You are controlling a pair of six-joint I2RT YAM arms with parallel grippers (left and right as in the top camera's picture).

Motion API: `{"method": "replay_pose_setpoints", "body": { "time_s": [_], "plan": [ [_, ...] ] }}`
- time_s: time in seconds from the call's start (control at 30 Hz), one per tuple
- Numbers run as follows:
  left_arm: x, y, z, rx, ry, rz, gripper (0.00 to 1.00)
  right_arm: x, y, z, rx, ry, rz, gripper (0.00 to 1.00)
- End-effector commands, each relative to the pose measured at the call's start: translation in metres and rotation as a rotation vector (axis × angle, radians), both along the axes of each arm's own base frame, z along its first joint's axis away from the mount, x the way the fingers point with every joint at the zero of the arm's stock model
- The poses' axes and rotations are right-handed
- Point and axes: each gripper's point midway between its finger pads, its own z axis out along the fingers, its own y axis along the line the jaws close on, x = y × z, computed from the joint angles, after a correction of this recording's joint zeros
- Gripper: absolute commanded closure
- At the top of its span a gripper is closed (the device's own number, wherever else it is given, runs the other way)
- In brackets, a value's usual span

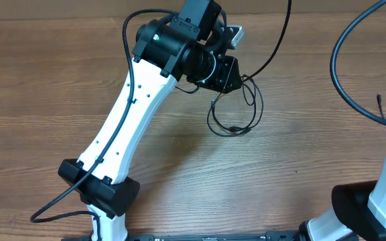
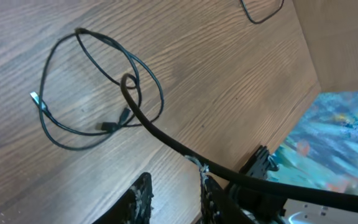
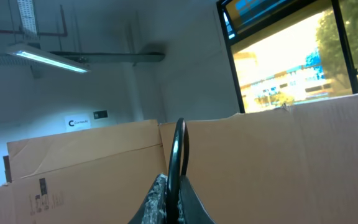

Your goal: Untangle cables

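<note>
The cables (image 1: 236, 129) are laid on the wooden table (image 1: 59, 87) as a small tangle of thin black loops, just beside the tip of the left gripper (image 1: 228, 75) and towards the middle of the table. In the left wrist view the loops (image 2: 107, 126) are seen flat on the wood, crossed over one another, with small plug ends inside the tangle and one at its outer edge. A thicker black wire (image 2: 166, 140) is run across that view and ends in a curl over the tangle. The left gripper (image 2: 173, 190) is held with its fingers (image 2: 140, 199) parted, bare wood between them and nothing grasped. The right gripper (image 3: 169, 190) is clenched, and a thin black cord (image 3: 180, 146) is pinched between its tips and arched upward before cardboard walls (image 3: 278, 162); whether it belongs to the tangle cannot be told.
</note>
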Motion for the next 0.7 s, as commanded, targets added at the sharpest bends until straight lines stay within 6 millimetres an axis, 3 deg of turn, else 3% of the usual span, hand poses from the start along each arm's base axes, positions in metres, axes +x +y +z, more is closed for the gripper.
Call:
{"method": "replay_pose_setpoints", "body": {
  "time_s": [0.0,0.67],
  "plan": [
    [0.002,-0.005,0.005,-0.025,-0.058,-0.073,0.73,-0.019,-0.003,0.013,0.035,-0.012,0.021,0.96],
    [-0.001,-0.004,0.003,-0.012,-0.078,-0.117,0.76,0.036,-0.004,-0.046,0.011,0.269,-0.039,0.96]
  ]
}}
